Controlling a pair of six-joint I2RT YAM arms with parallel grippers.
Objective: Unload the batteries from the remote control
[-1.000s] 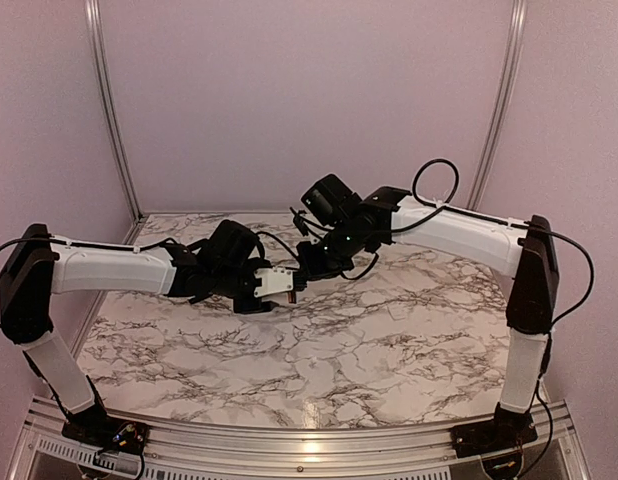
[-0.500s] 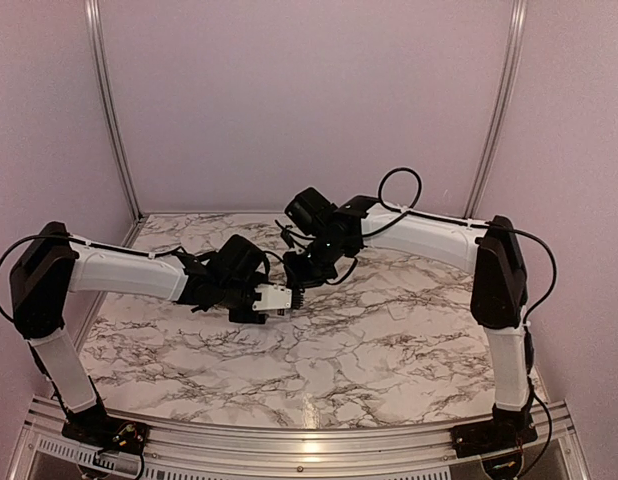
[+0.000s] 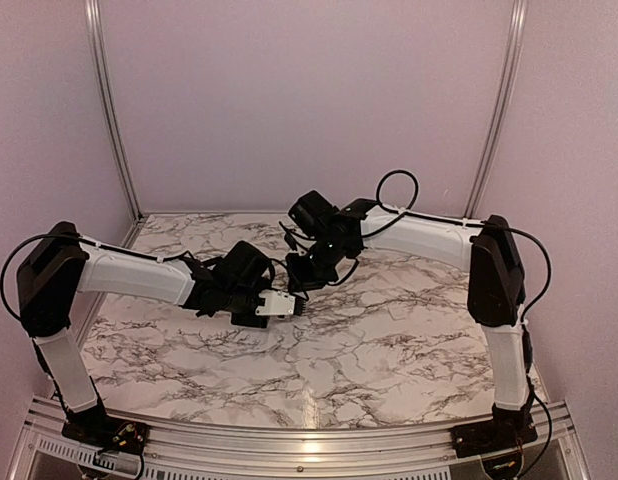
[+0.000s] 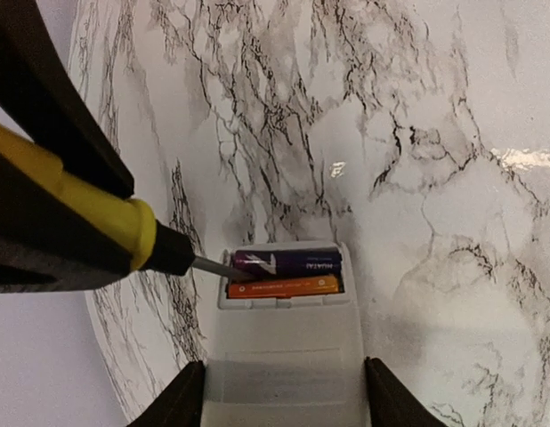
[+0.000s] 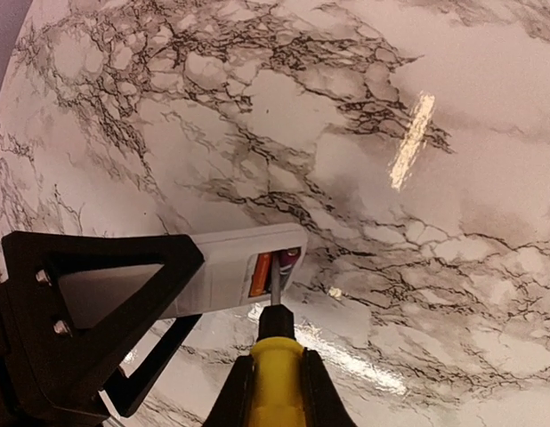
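Note:
My left gripper [image 3: 261,305] is shut on the white remote control [image 3: 281,304], holding it above the table. In the left wrist view the remote [image 4: 284,356] sits between the fingers [image 4: 181,402], with its open bay at the far end. The bay holds a purple battery [image 4: 288,261] and an orange battery [image 4: 284,286]. My right gripper [image 3: 307,272] is shut on a yellow screwdriver [image 5: 277,369]. The screwdriver's metal tip [image 4: 217,267] rests in the bay at the left end of the purple battery. In the right wrist view the shaft lies between the orange battery [image 5: 260,274] and the purple battery [image 5: 289,261].
The marble table [image 3: 389,340] lies below both grippers. Pale walls with metal rails [image 3: 109,110] close in the back and sides. The left gripper's black finger frame [image 5: 97,276] fills the left of the right wrist view.
Both grippers have moved a little left and lower. The right arm has reached in, bringing the screwdriver tip to the remote's battery bay. The left gripper still holds the remote.

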